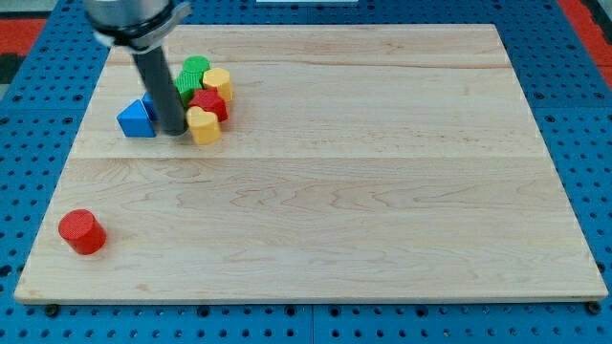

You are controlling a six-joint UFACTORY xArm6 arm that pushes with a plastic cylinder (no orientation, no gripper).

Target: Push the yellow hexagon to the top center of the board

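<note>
Several blocks show on the wooden board (382, 191), most of them crowded at its far left: a blue triangle (136, 119), another blue block just behind it, a green block (194, 72), a red block (208, 103), the yellow hexagon (218, 83) touching the green and red ones at the cluster's right edge, and a second yellow block (203, 125) just nearer. My tip (173, 130) stands between the blue triangle and that nearer yellow block, close beside it; there is no pincer on the rod. The hexagon sits squat on a flat face with no clear long axis or heading, and a red cylinder (81, 231) lies well apart at the near left corner.
</note>
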